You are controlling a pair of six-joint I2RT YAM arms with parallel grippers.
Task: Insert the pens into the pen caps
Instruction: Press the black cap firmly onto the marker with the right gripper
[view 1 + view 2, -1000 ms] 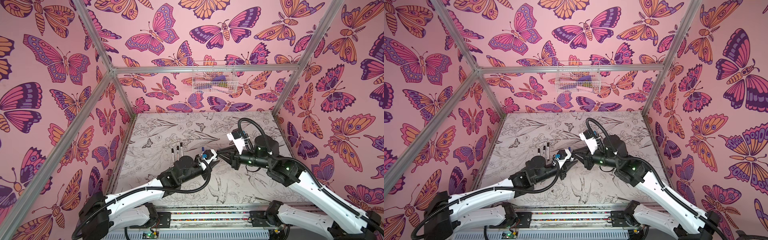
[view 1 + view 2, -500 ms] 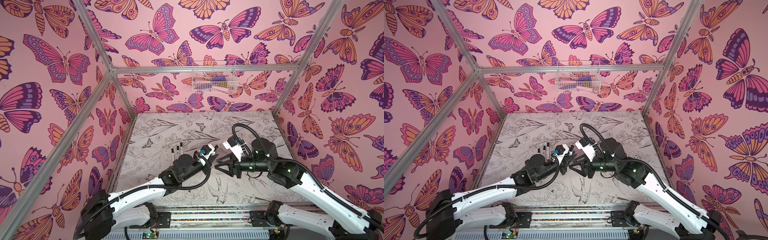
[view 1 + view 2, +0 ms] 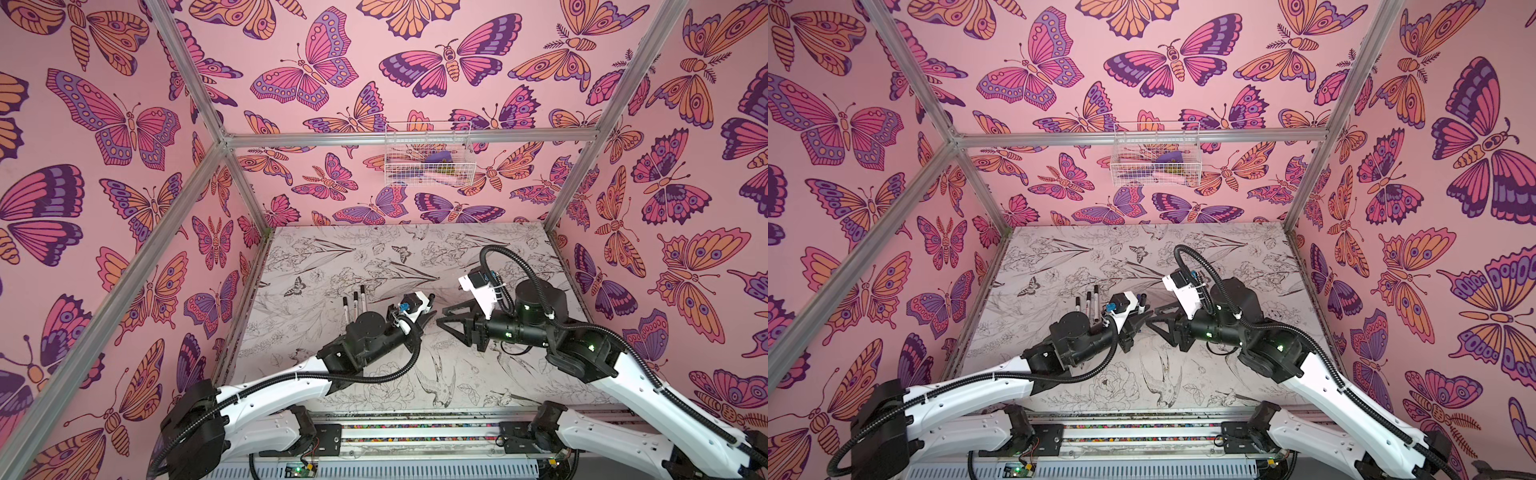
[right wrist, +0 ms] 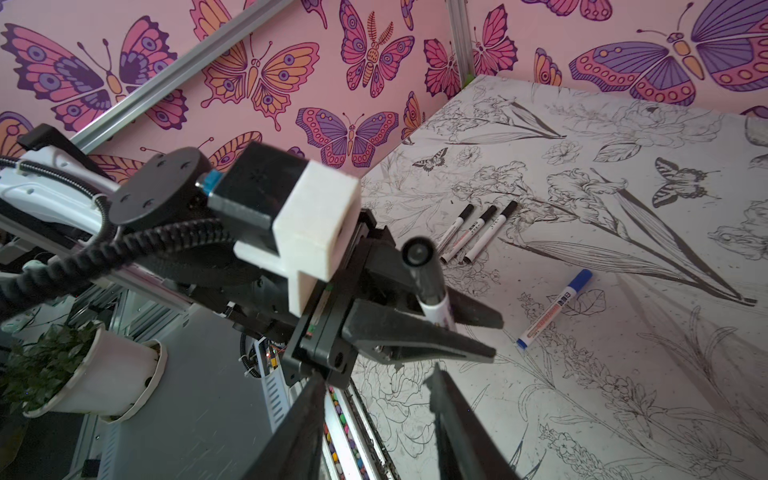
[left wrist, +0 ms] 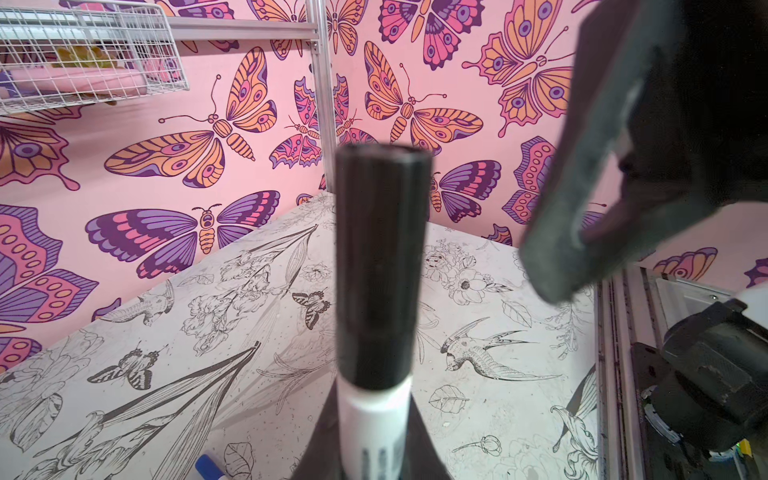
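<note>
Both top views are bright and evenly lit by soft light from above. The arms lay only faint, soft-edged shadows on the bench (image 3: 415, 266), and nothing glares. Detail is crisp in the middle, while the wall butterflies stretch toward the frame edges.

In the left wrist view the capped pen (image 5: 380, 266) is so near the lens that it looks soft. A black finger (image 5: 590, 199) at the upper right is a dark blur, and the bench behind is sharp.

In the right wrist view the lower left, around a potted plant (image 4: 83, 374), is dim. The two fingers (image 4: 299, 432) at the bottom edge are out-of-focus silhouettes.
</note>
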